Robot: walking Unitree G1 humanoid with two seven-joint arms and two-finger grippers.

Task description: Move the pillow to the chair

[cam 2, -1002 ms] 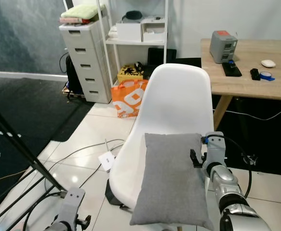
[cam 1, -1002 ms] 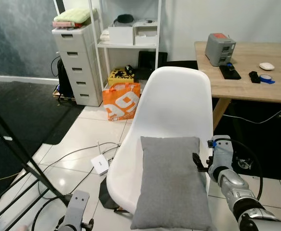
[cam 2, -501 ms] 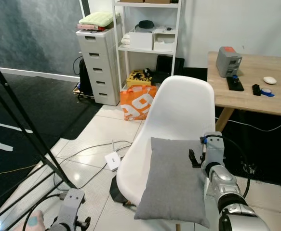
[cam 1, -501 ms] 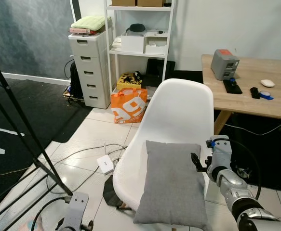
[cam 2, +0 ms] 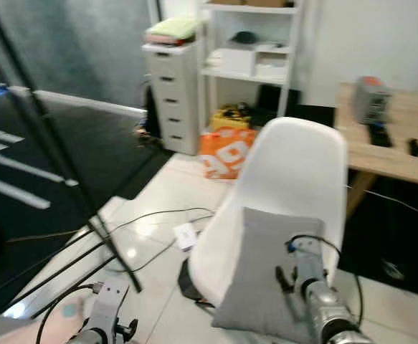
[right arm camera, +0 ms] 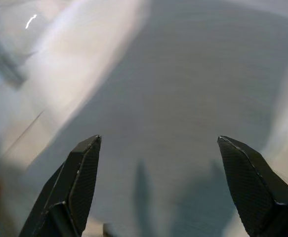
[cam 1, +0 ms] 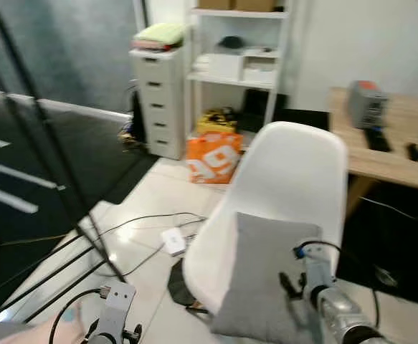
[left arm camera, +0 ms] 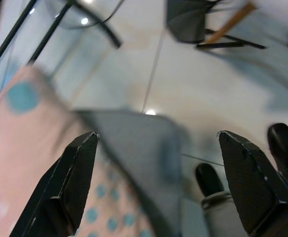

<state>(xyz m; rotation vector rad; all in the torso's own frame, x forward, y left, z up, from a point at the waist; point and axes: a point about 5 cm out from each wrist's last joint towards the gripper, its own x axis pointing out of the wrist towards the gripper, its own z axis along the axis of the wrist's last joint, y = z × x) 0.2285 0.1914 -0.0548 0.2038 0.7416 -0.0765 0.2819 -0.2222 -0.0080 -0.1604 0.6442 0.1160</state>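
Observation:
A grey pillow [cam 1: 264,276] lies on the seat of a white shell chair [cam 1: 295,168], its upper edge against the backrest. My right arm [cam 1: 316,287] reaches in at the pillow's right edge. In the right wrist view my right gripper [right arm camera: 157,143] is open, and the grey pillow [right arm camera: 183,113] spreads just beyond its fingertips with nothing between them. My left arm [cam 1: 115,315] hangs low at the bottom left. There my left gripper [left arm camera: 157,136] is open over the tiled floor and holds nothing.
Black clothes rack bars and cables [cam 1: 144,218] cross the tiles left of the chair, next to a small white box [cam 1: 173,241]. Behind stand an orange bag [cam 1: 216,154], a white drawer unit [cam 1: 158,100] and a wooden desk [cam 1: 388,136]. A pink dotted pillow [left arm camera: 25,168] lies under my left gripper.
The camera has swung left and the picture has blurred. The pillow stays on the chair seat and my right arm stays at its right edge.

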